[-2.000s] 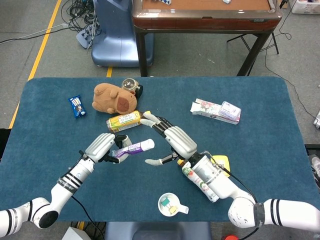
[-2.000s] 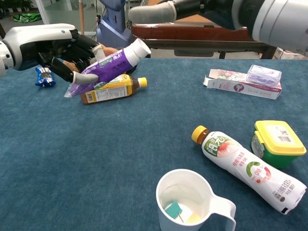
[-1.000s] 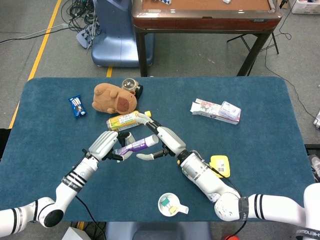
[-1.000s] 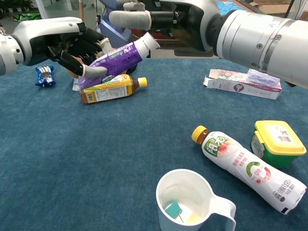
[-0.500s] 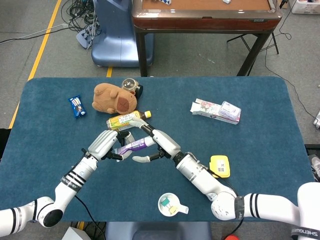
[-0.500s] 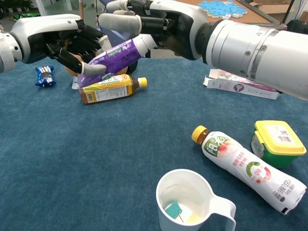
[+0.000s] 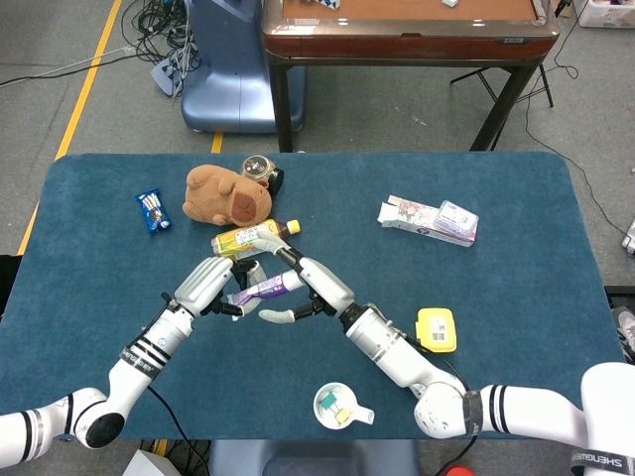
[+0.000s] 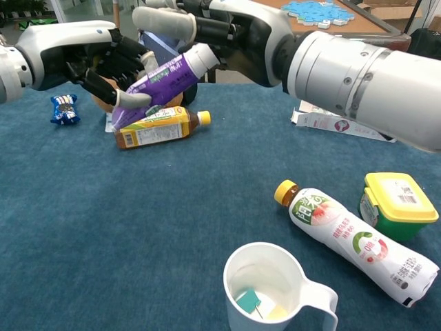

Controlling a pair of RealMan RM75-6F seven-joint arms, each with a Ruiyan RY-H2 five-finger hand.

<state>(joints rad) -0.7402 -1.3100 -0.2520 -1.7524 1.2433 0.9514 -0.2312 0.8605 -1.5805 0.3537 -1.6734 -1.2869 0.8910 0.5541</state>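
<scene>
Purple tube (image 8: 160, 84): held tilted above the table (image 7: 516, 297), white cap end raised toward the right hand, flat tail end low in the left hand; it hangs in front of the yellow tea bottle.
Left hand (image 8: 103, 63): fingers curled around the lower half of the purple tube, gripping it firmly.
Right hand (image 8: 207, 31): at the cap end of the purple tube, fingers spread open around the cap and the thumb stretched out above it; whether it actually grips the cap I cannot tell.
Yellow tea bottle (image 7: 246, 238): lying on its side behind the purple tube, cap pointing right.
Brown plush toy (image 7: 226, 196): just behind the purple tube, touching the tea bottle's far side.
Small round tin (image 7: 257, 169): beyond the purple tube, right against the plush toy's back edge.
Blue snack packet (image 7: 152, 209): well to the left of the purple tube, left of the plush.
White cup (image 8: 274, 289): well in front of the purple tube, at the near table edge, small clips inside.
Peach drink bottle (image 8: 353, 240): lying flat, in front and to the right of the purple tube.
Yellow-lidded tub (image 8: 397, 204): touching the peach bottle, further right of the purple tube.
Flat carton (image 7: 413, 216): far to the right of the purple tube, a purple tissue pack (image 7: 455, 218) on top.
</scene>
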